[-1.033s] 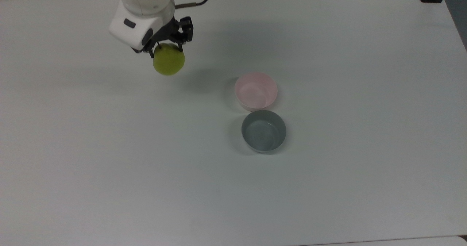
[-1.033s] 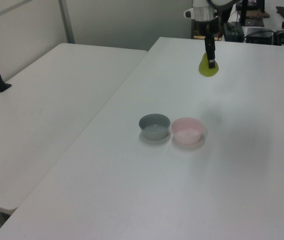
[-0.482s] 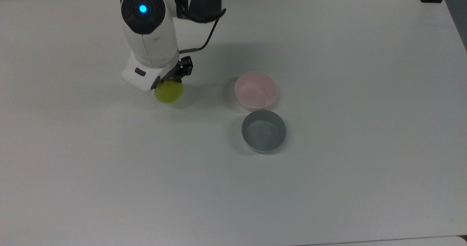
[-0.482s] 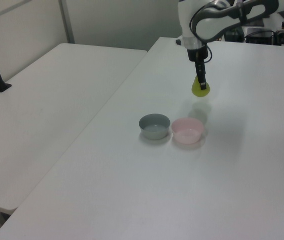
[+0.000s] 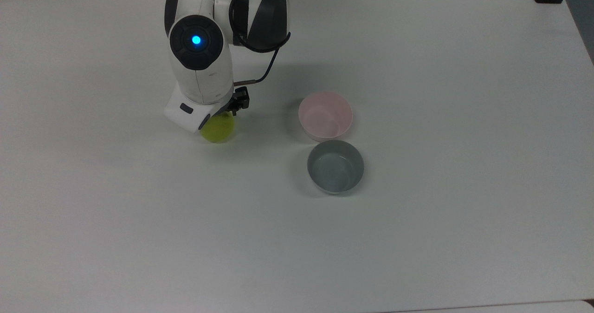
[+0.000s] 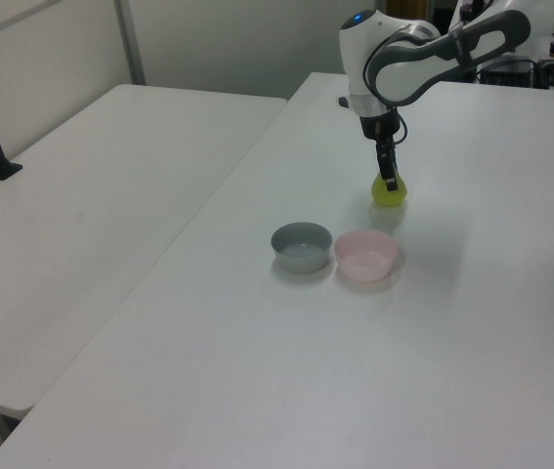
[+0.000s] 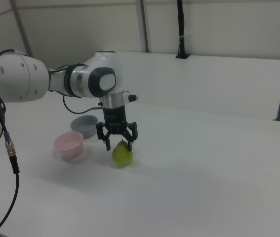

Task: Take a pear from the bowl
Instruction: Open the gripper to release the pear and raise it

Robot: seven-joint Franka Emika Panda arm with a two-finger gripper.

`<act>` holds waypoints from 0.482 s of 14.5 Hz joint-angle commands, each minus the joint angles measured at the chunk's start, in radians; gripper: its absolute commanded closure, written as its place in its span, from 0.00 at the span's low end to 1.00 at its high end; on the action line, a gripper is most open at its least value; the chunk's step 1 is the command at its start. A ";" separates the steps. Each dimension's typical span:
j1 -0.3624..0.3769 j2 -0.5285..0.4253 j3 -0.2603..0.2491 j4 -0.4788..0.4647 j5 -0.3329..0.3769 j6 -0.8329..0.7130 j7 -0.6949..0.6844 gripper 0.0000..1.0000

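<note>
Right view | tool [image 7: 118,144] spread above pear [image 7: 122,155] (resting on table [image 7: 204,163]) | bowl [image 7: 69,144] apart

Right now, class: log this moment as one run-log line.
gripper: open over pear | pear: on table | pink bowl: empty

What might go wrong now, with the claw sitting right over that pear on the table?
The pear stands upright on the bare table, the open gripper astride its top. It is round, so a bump from a finger as the gripper lifts might tip it or set it rolling, perhaps toward the pink bowl and grey bowl. Both bowls are empty, so the pear ends up outside them.
</note>
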 commanded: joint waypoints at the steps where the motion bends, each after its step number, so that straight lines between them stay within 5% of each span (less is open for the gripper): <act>1: 0.008 -0.011 -0.004 -0.007 -0.018 0.023 0.035 0.00; 5: 0.003 -0.112 -0.004 -0.004 -0.004 0.009 0.117 0.00; 7: -0.007 -0.223 -0.006 -0.003 0.069 -0.024 0.166 0.00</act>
